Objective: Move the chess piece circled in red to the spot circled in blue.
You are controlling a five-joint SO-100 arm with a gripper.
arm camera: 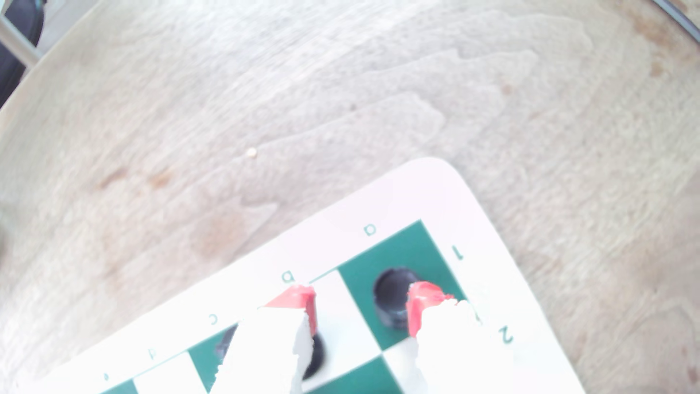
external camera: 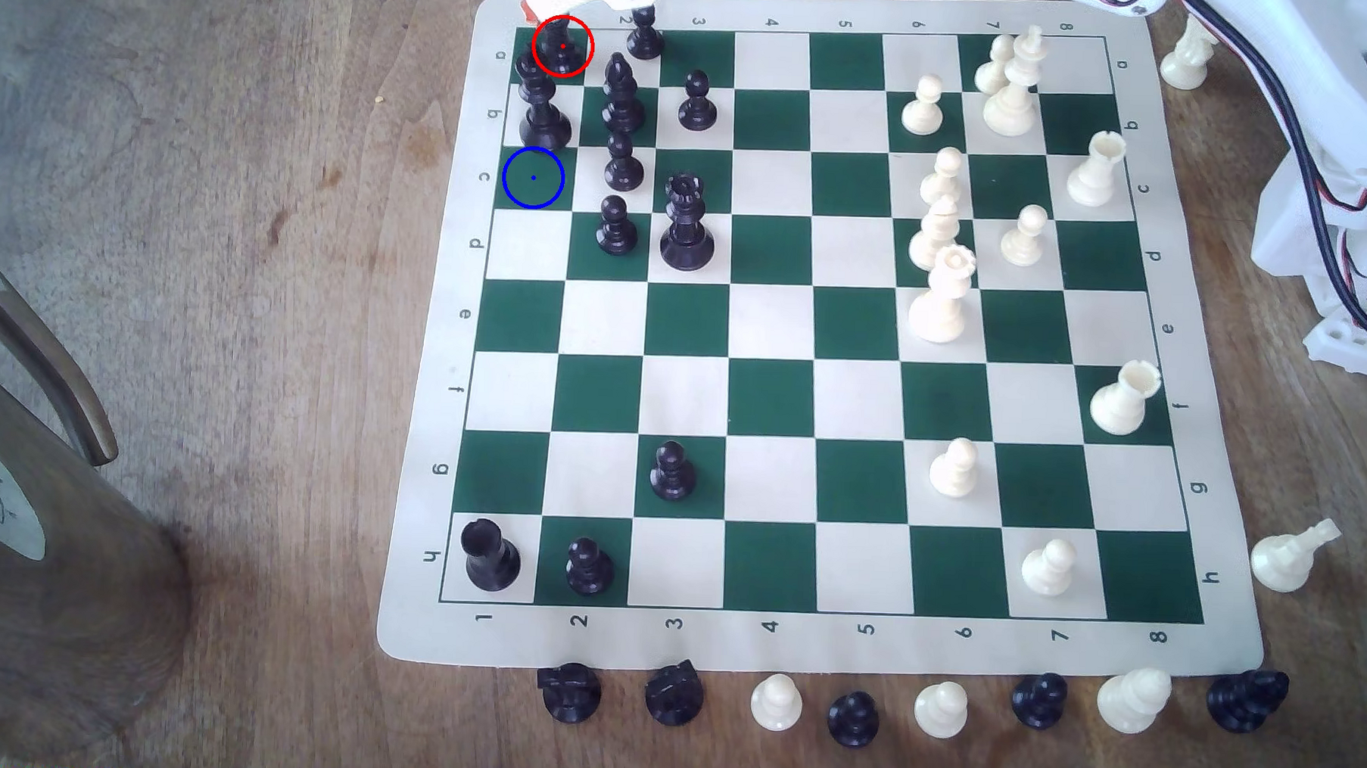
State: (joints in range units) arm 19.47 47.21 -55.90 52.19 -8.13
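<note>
Black rook (arm camera: pixel 394 297) upright on the green corner square a1 of the chessboard (external camera: pixel 828 648), inside the red ring; gripper (arm camera: pixel 361 303) poised above it, jaws parted and empty, rook nearer one red-tipped finger (arm camera: pixel 420 303) than centred; blue-ringed square (external camera: pixel 533 177) lies two squares along the same edge, beyond the tall black piece (external camera: pixel 543 108)

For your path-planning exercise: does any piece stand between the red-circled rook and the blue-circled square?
Yes. A tall black piece stands on the square between the rook and the blue-ringed square. The open gripper would likely have to lift the rook over it.
</note>
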